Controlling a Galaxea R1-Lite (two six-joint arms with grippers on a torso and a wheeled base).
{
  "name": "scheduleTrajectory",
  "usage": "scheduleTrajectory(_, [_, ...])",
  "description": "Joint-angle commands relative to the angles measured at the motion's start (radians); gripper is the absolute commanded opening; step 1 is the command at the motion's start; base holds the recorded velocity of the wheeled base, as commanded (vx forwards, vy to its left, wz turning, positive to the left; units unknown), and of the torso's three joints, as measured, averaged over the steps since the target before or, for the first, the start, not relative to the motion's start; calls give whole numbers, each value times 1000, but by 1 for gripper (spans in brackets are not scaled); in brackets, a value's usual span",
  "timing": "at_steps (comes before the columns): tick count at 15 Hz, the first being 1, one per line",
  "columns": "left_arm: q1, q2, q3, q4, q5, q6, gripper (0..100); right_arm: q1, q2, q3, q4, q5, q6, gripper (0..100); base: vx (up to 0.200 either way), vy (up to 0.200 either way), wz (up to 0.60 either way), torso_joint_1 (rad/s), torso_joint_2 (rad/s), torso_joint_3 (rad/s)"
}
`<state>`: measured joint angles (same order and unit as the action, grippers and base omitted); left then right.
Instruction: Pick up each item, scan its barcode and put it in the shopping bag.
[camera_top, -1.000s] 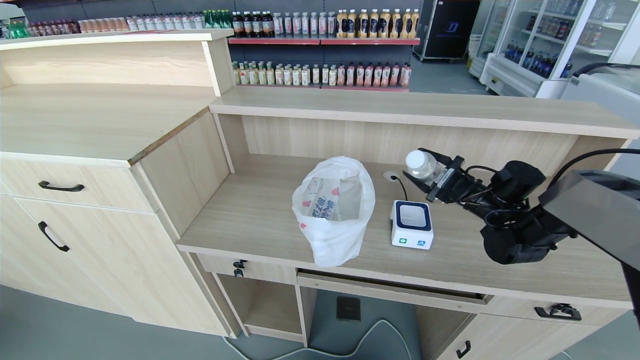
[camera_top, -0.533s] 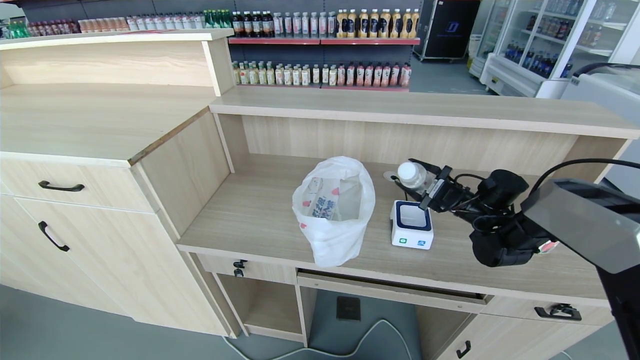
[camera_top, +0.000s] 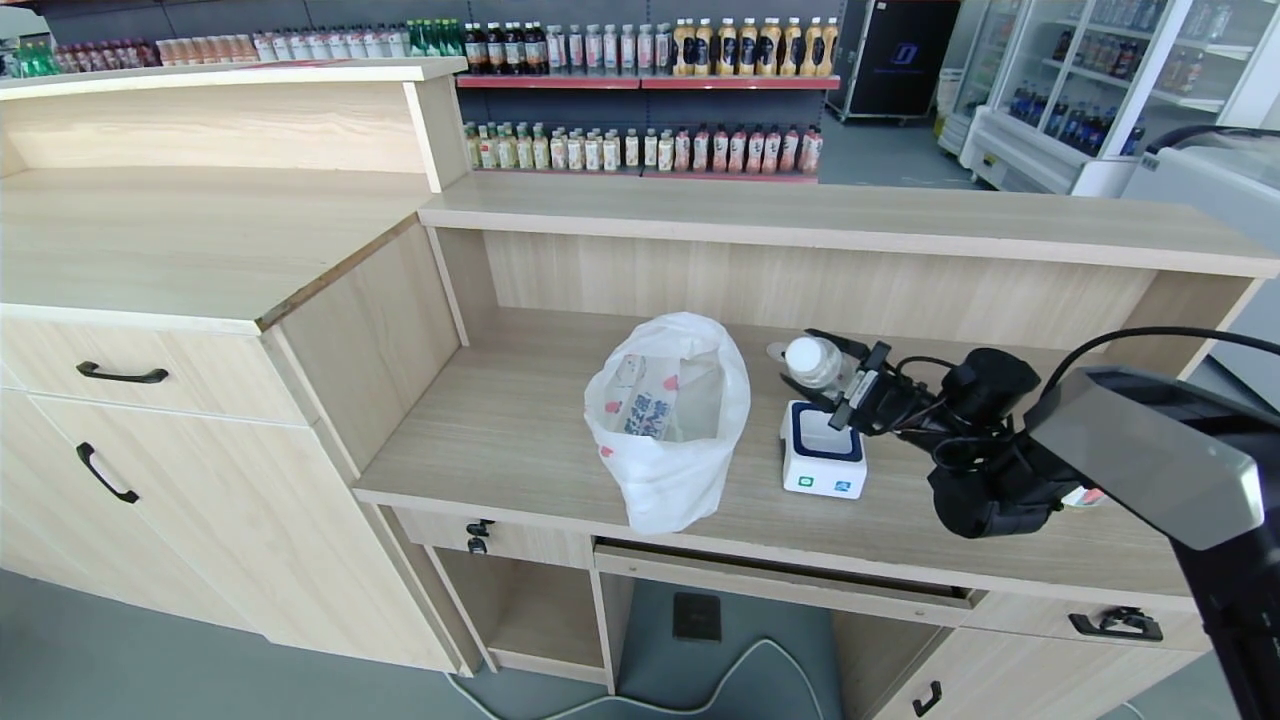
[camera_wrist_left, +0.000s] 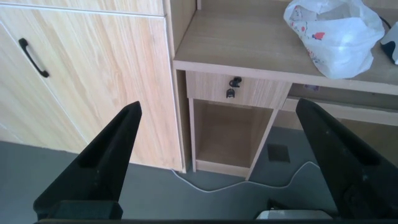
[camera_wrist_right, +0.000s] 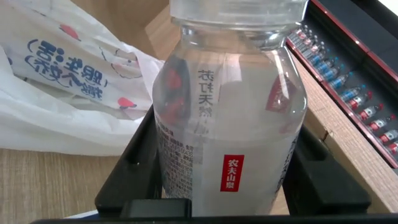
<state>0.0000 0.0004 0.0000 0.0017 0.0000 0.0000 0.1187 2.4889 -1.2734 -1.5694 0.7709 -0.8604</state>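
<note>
R pincer clenched on clear bottle w/ white cap, held tilted just above scanner, which sits on bench. Shopping bag stands open just beside scanner, on robot's left of it. L pincer released, fingers wide apart, low down in front of bench's cupboard, well apart from bag.

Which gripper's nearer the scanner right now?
Right. The right gripper holds the bottle close over the scanner; the left gripper hangs low beside the counter, over the floor, far from it.
</note>
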Motion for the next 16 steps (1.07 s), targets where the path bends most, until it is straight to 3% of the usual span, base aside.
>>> scheduleTrajectory(1, [0, 0, 0, 0, 0, 0, 100, 10, 15, -18, -1, 1, 0, 0, 0, 0, 0, 0, 0, 0])
scheduleTrajectory(16, [0, 0, 0, 0, 0, 0, 100, 30, 44, -52, -1, 11, 6, 0, 0, 0, 0, 0, 0, 0])
